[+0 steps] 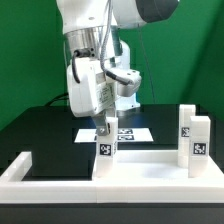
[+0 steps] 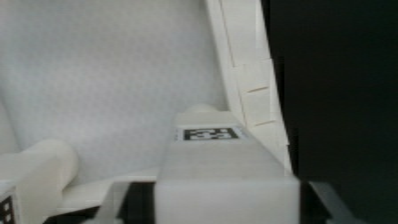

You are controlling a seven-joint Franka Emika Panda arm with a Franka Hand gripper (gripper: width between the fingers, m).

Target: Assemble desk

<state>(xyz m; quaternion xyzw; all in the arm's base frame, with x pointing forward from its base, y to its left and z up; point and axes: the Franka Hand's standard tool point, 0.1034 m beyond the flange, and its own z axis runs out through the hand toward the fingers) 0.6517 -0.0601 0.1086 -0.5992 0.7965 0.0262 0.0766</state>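
My gripper (image 1: 105,130) is shut on a white leg block (image 1: 106,148) with a black-and-white tag and holds it upright at the left end of the flat white desk slab (image 1: 150,163). In the wrist view the leg block (image 2: 222,170) fills the space between my dark fingers (image 2: 139,202), with its tag facing sideways. The slab's broad white face (image 2: 107,90) lies beyond it. A second tagged leg block (image 1: 194,135) stands upright at the slab's end on the exterior view's right. I cannot tell whether the held leg touches the slab.
The raised white border rim (image 1: 25,168) runs along the front and up the exterior view's left. The marker board (image 1: 125,133) lies flat on the black table behind the gripper. A pale rounded shape (image 2: 39,175) sits beside the held leg in the wrist view.
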